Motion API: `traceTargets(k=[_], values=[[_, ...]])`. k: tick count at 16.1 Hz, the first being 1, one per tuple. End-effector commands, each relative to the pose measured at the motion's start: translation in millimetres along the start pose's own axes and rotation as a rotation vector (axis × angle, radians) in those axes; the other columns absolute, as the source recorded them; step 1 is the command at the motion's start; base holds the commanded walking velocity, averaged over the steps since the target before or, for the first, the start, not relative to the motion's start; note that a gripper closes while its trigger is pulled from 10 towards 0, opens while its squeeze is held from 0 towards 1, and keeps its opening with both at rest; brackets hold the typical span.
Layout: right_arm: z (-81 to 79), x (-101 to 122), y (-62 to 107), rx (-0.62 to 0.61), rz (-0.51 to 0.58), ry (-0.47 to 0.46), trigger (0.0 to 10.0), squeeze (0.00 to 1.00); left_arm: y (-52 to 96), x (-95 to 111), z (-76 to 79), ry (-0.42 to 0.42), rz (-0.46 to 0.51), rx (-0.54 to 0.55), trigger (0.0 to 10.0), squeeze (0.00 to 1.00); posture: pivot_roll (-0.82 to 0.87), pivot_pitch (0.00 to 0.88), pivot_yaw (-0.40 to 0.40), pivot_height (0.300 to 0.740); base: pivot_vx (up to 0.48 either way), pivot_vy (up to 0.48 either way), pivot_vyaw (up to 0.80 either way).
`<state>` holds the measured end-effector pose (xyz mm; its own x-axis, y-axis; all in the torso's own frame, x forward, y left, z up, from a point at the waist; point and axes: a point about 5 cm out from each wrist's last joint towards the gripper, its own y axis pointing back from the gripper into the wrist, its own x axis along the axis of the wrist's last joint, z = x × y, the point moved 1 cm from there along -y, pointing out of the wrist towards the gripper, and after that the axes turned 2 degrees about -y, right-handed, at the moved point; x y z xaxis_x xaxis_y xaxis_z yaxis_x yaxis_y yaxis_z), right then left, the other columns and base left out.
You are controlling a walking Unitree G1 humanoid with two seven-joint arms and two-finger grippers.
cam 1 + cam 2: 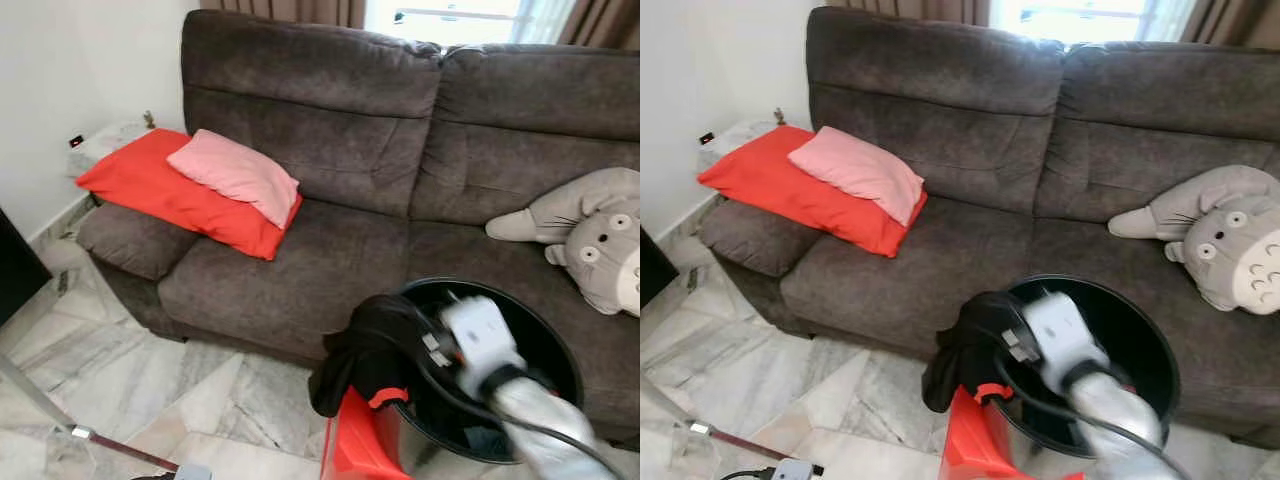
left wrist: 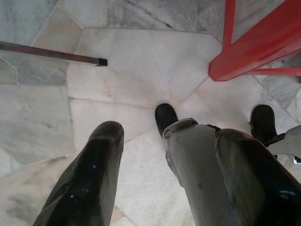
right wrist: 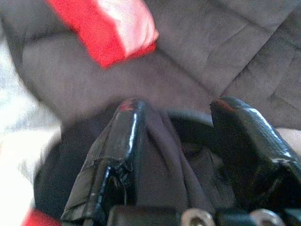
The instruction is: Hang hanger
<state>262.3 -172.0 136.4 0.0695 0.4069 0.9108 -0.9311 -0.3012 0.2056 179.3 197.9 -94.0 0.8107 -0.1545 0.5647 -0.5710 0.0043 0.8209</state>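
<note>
Marble floor, dark sofa (image 1: 400, 150) behind.
R gripper (image 3: 181, 141) fingers spread w/ dark garment (image 3: 160, 165) between them, draped over black basket (image 1: 560, 350) rim; red hanger-like frame (image 1: 355, 450) just below. L gripper (image 2: 167, 165) spread, idle over floor.
</note>
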Motion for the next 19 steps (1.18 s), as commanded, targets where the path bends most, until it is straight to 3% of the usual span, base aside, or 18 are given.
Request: traceTargets(k=[1, 2, 3, 4, 5, 7, 8, 9, 11, 12, 13, 14, 16, 17, 19], values=[[0.7, 1.5, 6.9, 0.065, -0.012, 0.02, 10.0, 0.0, 1.0, -7.3, 0.5, -0.022, -0.034, -0.005, 10.0, 0.0, -0.19, 0.058, 0.029, 0.74, 0.0, 0.0, 0.0], [7.6, -5.9, 11.1, 0.072, -0.065, 0.025, 10.0, 0.0, 1.3, -8.0, -0.3, -0.025, -0.038, -0.005, 10.0, 0.0, -0.19, 0.058, 0.029, 0.74, 0.0, 0.0, 0.0], [11.7, 0.6, 5.7, -0.004, -0.047, -0.132, 10.0, 0.0, 1.3, -8.1, -0.4, -0.025, -0.038, -0.005, 10.0, 0.0, -0.18, 0.057, 0.025, 0.74, 0.0, 0.0, 0.0], [-14.4, 25.7, 0.0, 0.135, 0.069, -0.367, 10.0, 0.0, 1.2, -7.6, -0.7, -0.019, -0.035, -0.003, 10.0, 0.0, -0.18, 0.06, 0.026, 0.74, 0.0, 0.0, 0.0], [-36.6, 34.7, 0.8, 0.264, 0.092, -0.375, 10.0, 0.0, 1.2, -7.3, -0.8, -0.017, -0.034, -0.002, 10.0, 0.0, -0.18, 0.061, 0.026, 0.74, 0.0, 0.0, 0.0], [-64.8, 26.5, 0.7, 0.383, 0.003, -0.353, 10.0, 0.0, 1.1, -7.0, -1.0, -0.019, -0.035, -0.002, 10.0, 0.0, -0.18, 0.061, 0.028, 0.74, 0.0, 0.0, 0.0], [-67.8, 21.7, -0.8, 0.385, -0.015, -0.358, 10.0, 0.0, 1.0, -6.8, -1.1, -0.02, -0.035, -0.002, 10.0, 0.0, -0.17, 0.06, 0.027, 0.74, 0.0, 0.0, 0.0], [-63.3, 17.6, -6.7, 0.337, -0.017, -0.42, 10.0, 0.0, 1.0, -6.7, -1.3, -0.02, -0.036, -0.002, 10.0, 0.0, -0.17, 0.06, 0.028, 0.74, 0.0, 0.0, 0.0], [-37.2, 15.0, -22.7, 0.125, 0.005, -0.554, 10.0, 0.0, 1.1, -6.7, -2.1, -0.021, -0.037, -0.002, 10.0, 0.0, -0.17, 0.059, 0.028, 0.74, 0.0, 0.0, 0.0], [-12.2, 10.0, -34.3, -0.104, -0.007, -0.759, 10.0, 0.0, 1.2, -6.8, -2.8, -0.022, -0.038, 0.0, 10.0, 0.0, -0.17, 0.058, 0.028, 0.74, 0.0, 0.0, 0.0], [-10.3, 14.1, -37.7, -0.134, 0.003, -0.843, 10.0, 0.0, 1.3, -7.1, -3.2, -0.022, -0.039, 0.0, 10.0, 0.0, -0.17, 0.057, 0.025, 0.74, 0.0, 0.0, 0.0], [-14.4, 19.5, -37.9, -0.102, 0.009, -0.769, 10.0, 0.0, 1.3, -7.2, -3.4, -0.022, -0.039, 0.0, 10.0, 0.0, -0.16, 0.057, 0.024, 0.74, 0.0, 0.0, 0.0], [-18.3, 11.4, -34.3, -0.088, -0.084, -0.312, 10.0, 0.0, 1.4, -7.4, -3.6, -0.021, -0.04, 0.002, 10.0, 0.0, -0.16, 0.06, 0.025, 0.74, 0.0, 0.0, 0.0], [-12.9, -6.7, -30.8, -0.136, -0.171, -0.211, 10.0, 0.0, 1.4, -7.9, -3.1, -0.023, -0.042, 0.0, 10.0, 0.0, -0.17, 0.062, 0.026, 0.74, 0.0, 0.0, 0.0], [1.8, -21.2, -23.4, -0.204, -0.238, -0.054, 10.0, 0.0, 1.4, -8.5, -2.4, -0.025, -0.046, -0.005, 10.0, 0.0, -0.17, 0.063, 0.026, 0.74, 0.0, 0.0, 0.0]])
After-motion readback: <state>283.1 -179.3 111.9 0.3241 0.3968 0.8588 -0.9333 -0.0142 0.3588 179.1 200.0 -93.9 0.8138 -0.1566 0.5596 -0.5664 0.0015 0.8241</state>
